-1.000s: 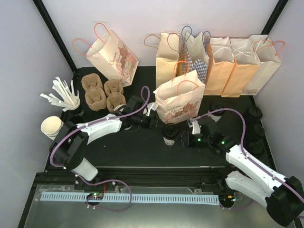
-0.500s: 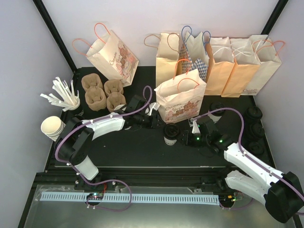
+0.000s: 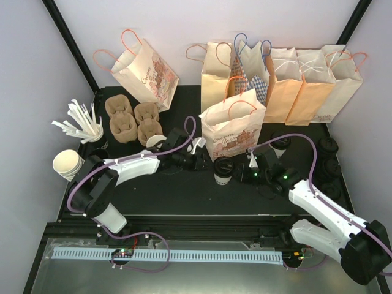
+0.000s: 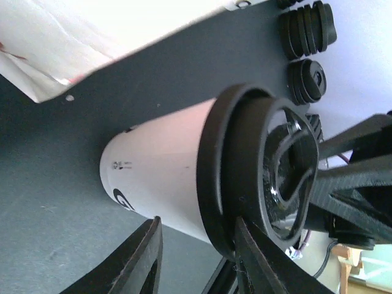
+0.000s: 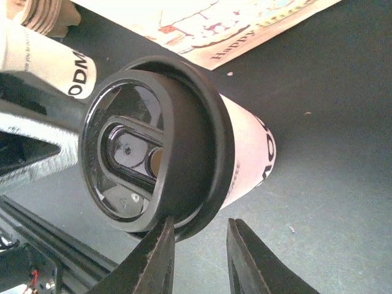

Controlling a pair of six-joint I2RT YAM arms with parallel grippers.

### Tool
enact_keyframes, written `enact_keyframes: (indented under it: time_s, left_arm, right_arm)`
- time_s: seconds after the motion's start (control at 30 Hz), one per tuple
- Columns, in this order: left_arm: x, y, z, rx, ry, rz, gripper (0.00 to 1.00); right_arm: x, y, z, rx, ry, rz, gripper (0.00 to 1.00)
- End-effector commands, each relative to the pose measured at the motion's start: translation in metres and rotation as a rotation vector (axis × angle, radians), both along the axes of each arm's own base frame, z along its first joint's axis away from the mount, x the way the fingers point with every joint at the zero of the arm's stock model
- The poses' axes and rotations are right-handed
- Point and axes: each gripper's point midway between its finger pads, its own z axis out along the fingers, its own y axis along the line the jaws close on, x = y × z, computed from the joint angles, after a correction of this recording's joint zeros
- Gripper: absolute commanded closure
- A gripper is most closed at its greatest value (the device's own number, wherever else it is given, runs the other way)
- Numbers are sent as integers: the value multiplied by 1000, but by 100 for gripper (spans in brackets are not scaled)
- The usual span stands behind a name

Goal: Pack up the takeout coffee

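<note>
Starting at the left: stretched low and long across the tabletop [image 3: 177, 193], forearm angled toward the middle, with the left hand [image 3: 206, 163] right against the left flank of the takeout coffee [image 3: 223, 173]. In the wrist view, left fingers [image 4: 142, 264] set apart, with the edge of the black lid [image 4: 245, 153] lying in the gap. Cannot tell whether clamped on that edge or only beside it.

In the middle: standing upright on the tabletop, long axis vertical, lid uppermost, just in front of the printed paper bag [image 3: 234, 125]. Bag mouth well above the lid.

On the right: angled in from the near right corner, elbow bent, with the right hand [image 3: 240, 175] tight against the takeout coffee's right flank, so about as near as the left. Right fingers [image 5: 158, 263] likewise parted, lid edge at the tips. Again cannot tell whether gripped.

Probably calls for a straight lift along that vertical axis, then back over the bag mouth. Could tip if held unevenly from the two sides.
</note>
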Motion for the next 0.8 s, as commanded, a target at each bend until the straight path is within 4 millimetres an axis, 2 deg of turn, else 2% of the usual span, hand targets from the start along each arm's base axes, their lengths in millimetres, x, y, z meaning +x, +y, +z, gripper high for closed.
enact_keyframes:
  time_s: [0.0,0.23,0.57,0.77]
  left_arm:
    - [-21,-14,8,-31,5,-53,65]
    - [-32,-17,8,-27,3,-56,65]
    - [-18,-7,22,-18,-53,-7,64]
    - [-13,-3,23,-13,-53,1,64]
  right_arm:
    - [10,-8,8,-50,-45,-23,72]
    - [16,-15,9,-88,-58,-44,72]
    - [21,-30,16,-138,-85,-71,71]
    - [36,-32,22,-123,-110,-75,71]
